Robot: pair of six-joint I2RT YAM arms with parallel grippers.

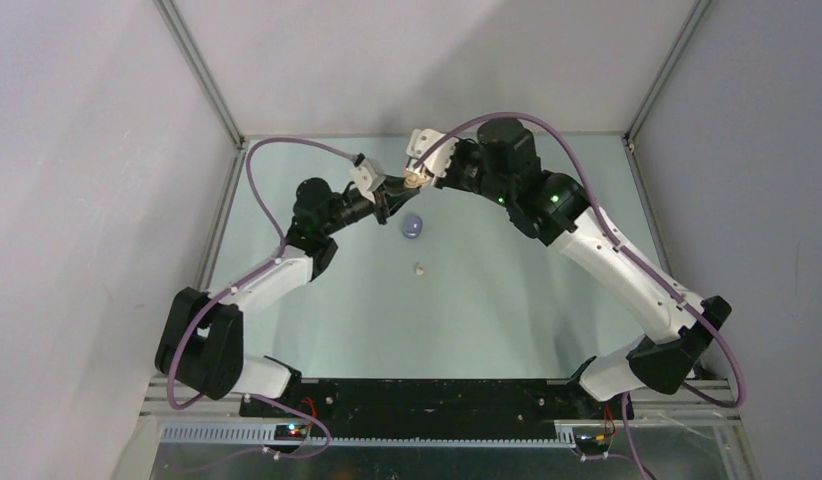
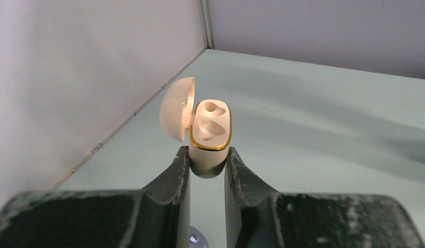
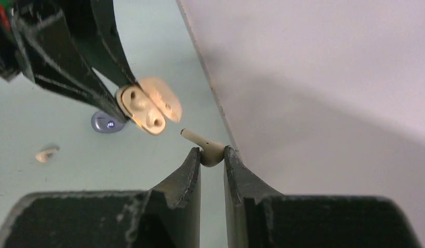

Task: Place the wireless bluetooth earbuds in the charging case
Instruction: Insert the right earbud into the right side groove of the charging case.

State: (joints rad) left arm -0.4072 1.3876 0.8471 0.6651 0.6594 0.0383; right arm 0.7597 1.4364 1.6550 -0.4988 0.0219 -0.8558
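A cream charging case (image 2: pixel 210 135) with a gold rim is held off the table by my left gripper (image 2: pixel 207 157), shut on its lower body. Its lid (image 2: pixel 177 108) is flipped open to the left and both sockets look empty. The right wrist view shows the same case (image 3: pixel 142 109) up left of my right gripper (image 3: pixel 212 153), which is shut on a cream earbud (image 3: pixel 207 146) whose stem points toward the case, a short gap away. In the top view the two grippers meet near the case (image 1: pixel 415 175). Another cream earbud (image 1: pixel 420 269) lies on the table.
A purple closed case (image 1: pixel 413 228) with a small lit display sits on the table below the grippers, also seen as the purple case (image 3: pixel 106 123). The loose cream earbud (image 3: pixel 46 153) lies just in front of it. The enclosure's back wall (image 3: pixel 324 77) is close by.
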